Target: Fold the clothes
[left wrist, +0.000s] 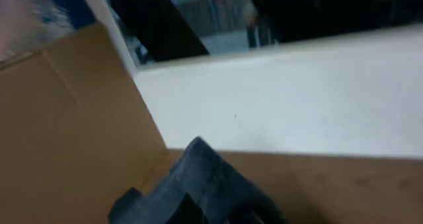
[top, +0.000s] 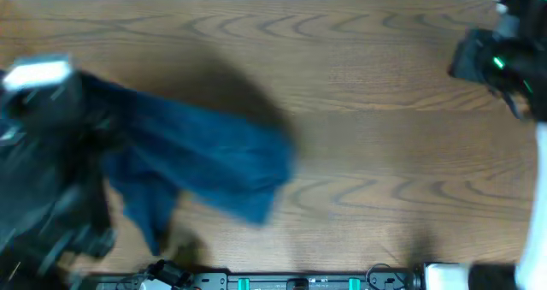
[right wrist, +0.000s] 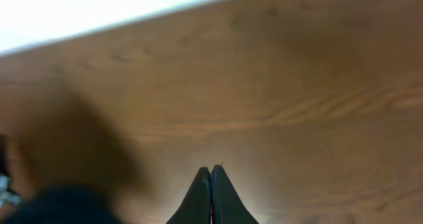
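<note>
The clothes (top: 197,153) show as one navy garment over the left half of the worktop (top: 385,110). It is blurred, and its left end is lost in the dark smear of the left arm (top: 43,179) by the left edge. Its long axis runs aslant, from the far-left side down toward the middle of the worktop. The broad free end points at the worktop's centre, and a narrower flap hangs toward the near edge. I cannot tell whether it lies flat or is partly lifted. The left claw (left wrist: 198,194) is only a dark blurred shape low in its wrist view, beside a cardboard box (left wrist: 66,131), but it is clenched. The right claw (right wrist: 211,187) is clenched on nothing, its fingers touching, over wood near the far right corner. The step in hand looks to be spreading the garment before any fold. Done well, that means settling it flat near the centre with its long axis along the near edge. The right claw should then pinch the free end and draw it taut, leaving the flap untucked.
</note>
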Action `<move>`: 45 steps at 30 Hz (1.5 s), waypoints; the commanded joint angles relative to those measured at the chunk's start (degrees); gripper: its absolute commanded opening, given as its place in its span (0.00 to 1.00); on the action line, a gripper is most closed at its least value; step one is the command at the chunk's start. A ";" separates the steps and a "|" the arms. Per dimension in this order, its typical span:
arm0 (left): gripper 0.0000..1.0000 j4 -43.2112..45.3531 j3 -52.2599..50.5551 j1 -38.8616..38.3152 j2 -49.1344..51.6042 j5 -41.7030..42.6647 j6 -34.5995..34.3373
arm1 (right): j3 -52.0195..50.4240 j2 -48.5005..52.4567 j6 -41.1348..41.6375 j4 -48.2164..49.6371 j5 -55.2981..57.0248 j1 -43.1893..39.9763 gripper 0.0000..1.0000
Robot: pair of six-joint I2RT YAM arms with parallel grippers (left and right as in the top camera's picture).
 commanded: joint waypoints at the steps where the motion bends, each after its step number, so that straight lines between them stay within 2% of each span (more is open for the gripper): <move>1: 0.06 0.72 0.31 0.33 6.47 -2.60 0.24 | -0.11 2.97 0.20 -0.96 -0.37 -0.26 0.01; 4: 0.06 0.09 0.31 0.33 9.68 -1.49 -3.34 | -0.11 3.85 0.17 -0.68 -0.09 0.52 0.01; 7: 0.06 0.72 0.31 0.33 11.54 4.20 -4.92 | -0.02 3.43 -0.48 0.22 -0.11 1.22 0.01; 13: 0.06 8.26 0.33 -2.32 14.67 14.75 -7.26 | 0.11 3.30 -1.53 0.20 0.28 1.31 0.01; 20: 0.06 23.96 0.42 -13.73 16.74 14.69 -8.26 | 0.11 3.30 -1.55 0.00 0.81 1.31 0.01; 25: 0.06 32.79 0.48 -17.27 18.21 12.87 -6.62 | 0.11 3.30 -2.16 -0.52 0.79 1.31 0.01; 28: 0.06 33.83 0.48 -17.44 19.04 12.68 -5.66 | 0.11 3.30 -2.67 -0.92 0.59 1.31 0.01; 34: 0.06 28.70 0.46 -17.38 21.27 7.58 -5.68 | 0.11 3.30 -3.26 -3.85 -2.23 1.60 0.02; 36: 0.06 27.39 0.46 -17.38 22.25 6.49 -5.66 | 0.11 3.30 -3.23 -4.33 -2.62 1.64 0.55; 37: 0.06 26.95 0.46 -17.38 22.77 6.08 -5.64 | 0.11 3.30 -3.21 -4.57 -2.69 1.64 0.67; 38: 0.06 26.51 0.46 -17.38 23.37 5.84 -5.46 | 0.11 3.30 -3.17 -5.01 -2.80 1.64 0.74; 39: 0.06 26.25 0.46 -17.38 23.87 5.35 -5.46 | 0.11 3.30 -3.19 -5.51 -3.50 1.64 0.75; 42: 0.06 25.86 0.46 -17.33 25.42 4.09 -5.49 | 0.00 3.32 -2.78 -7.61 -7.58 1.81 0.69; 44: 0.06 25.86 0.46 -17.35 26.18 4.00 -5.51 | -0.26 3.32 -2.64 -8.15 -9.38 2.40 0.73; 45: 0.06 25.86 0.46 -17.35 26.34 4.00 -5.51 | -0.46 3.32 -2.19 -8.28 -9.38 2.75 0.79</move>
